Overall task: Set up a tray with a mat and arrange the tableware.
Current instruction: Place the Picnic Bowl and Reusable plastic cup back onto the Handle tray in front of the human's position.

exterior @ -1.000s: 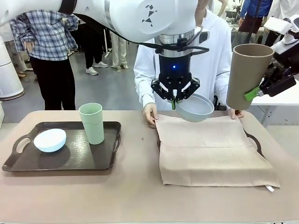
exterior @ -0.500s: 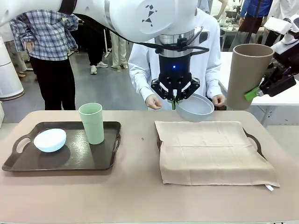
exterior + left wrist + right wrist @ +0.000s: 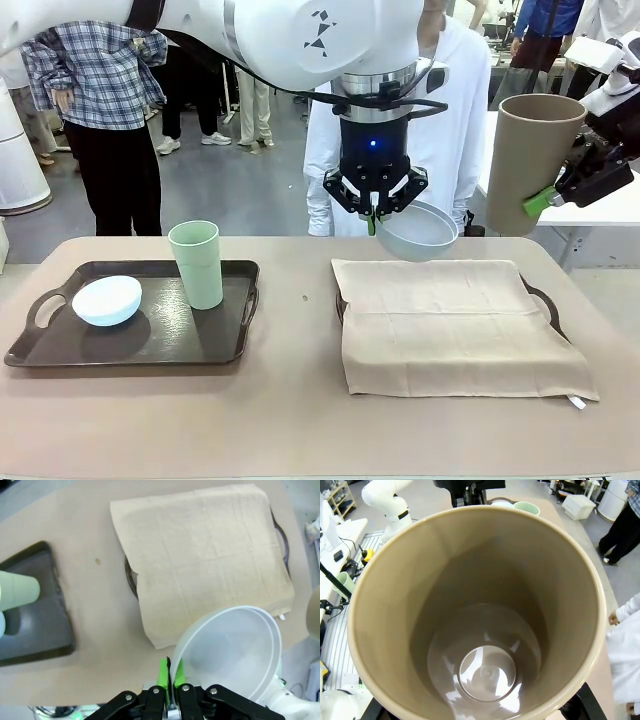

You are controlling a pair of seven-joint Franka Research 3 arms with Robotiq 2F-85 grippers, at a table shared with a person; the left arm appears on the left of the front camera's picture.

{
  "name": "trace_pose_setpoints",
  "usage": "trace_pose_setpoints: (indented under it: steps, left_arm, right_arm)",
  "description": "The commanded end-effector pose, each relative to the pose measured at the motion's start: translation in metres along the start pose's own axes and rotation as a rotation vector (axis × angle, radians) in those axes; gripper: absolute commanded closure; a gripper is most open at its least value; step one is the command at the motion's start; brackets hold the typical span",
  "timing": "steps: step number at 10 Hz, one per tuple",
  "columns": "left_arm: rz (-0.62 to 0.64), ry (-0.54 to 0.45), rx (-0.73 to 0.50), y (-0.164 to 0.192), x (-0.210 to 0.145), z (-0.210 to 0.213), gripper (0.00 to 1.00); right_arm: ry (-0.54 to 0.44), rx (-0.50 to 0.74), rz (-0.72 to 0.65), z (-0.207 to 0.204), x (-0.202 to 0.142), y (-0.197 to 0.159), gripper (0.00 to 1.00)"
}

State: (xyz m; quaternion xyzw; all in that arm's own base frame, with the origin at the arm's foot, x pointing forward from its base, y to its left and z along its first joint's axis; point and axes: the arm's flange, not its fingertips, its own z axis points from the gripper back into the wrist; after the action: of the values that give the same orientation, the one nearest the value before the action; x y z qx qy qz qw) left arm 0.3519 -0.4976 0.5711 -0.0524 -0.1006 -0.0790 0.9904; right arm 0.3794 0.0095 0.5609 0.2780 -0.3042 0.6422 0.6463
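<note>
Far left: dark tray [image 3: 246,290] carries a bluish-white bowl [image 3: 106,300] and, to its right, a light green tumbler [image 3: 196,264] standing upright, the two apart.

Mid-table: my left gripper [image 3: 372,222] is pinched on the rim of the pale blue bowl [image 3: 418,230], which hangs tilted in the air over the far edge of the beige mat [image 3: 450,325]. The mat lies draped over a second tray [image 3: 548,303], with a handle poking out on each side.

Far right: right gripper [image 3: 540,203] clamps the tan brown tumbler [image 3: 530,160] aloft. The wrist view shows its inside bare to the bottom.
</note>
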Motion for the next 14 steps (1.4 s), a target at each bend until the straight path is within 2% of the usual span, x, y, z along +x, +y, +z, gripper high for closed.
trace_pose_setpoints:
  steps: [1,2,3,5,7,9,10,11,14]
  left_arm:
    - [0.0,0.0,0.0,0.0,0.0,0.0,0.96]
    - [0.011,0.015,-0.102,0.014,0.016,-0.029,0.96]
    - [0.024,0.007,-0.131,0.021,0.026,-0.049,0.96]
    - [0.031,-0.028,-0.13,0.023,0.035,-0.091,0.96]
    - [0.028,0.005,-0.088,0.023,0.045,-0.134,0.96]
    - [0.036,0.009,-0.069,0.025,0.052,-0.159,0.96]
    - [0.067,0.024,-0.071,0.024,0.052,-0.15,0.96]
    - [0.045,0.037,-0.078,0.027,0.049,-0.162,0.96]
    - [0.048,0.037,-0.073,0.026,0.051,-0.165,0.96]
  right_arm:
    - [-0.02,0.005,-0.064,-0.007,-0.023,-0.021,0.19]
    - [-0.05,0.001,-0.091,-0.015,-0.049,-0.039,0.19]
    - [-0.041,-0.009,-0.103,-0.022,-0.068,-0.051,0.19]
    - [-0.057,0.009,-0.134,-0.043,-0.103,-0.065,0.19]
    - [-0.064,0.017,-0.141,-0.066,-0.133,-0.076,0.19]
    - [-0.063,0.028,-0.148,-0.079,-0.15,-0.08,0.19]
    - [-0.032,-0.036,-0.238,-0.071,-0.142,-0.08,0.19]
    - [-0.054,0.045,-0.165,-0.08,-0.149,-0.074,0.19]
    - [-0.05,0.039,-0.186,-0.081,-0.162,-0.087,0.19]
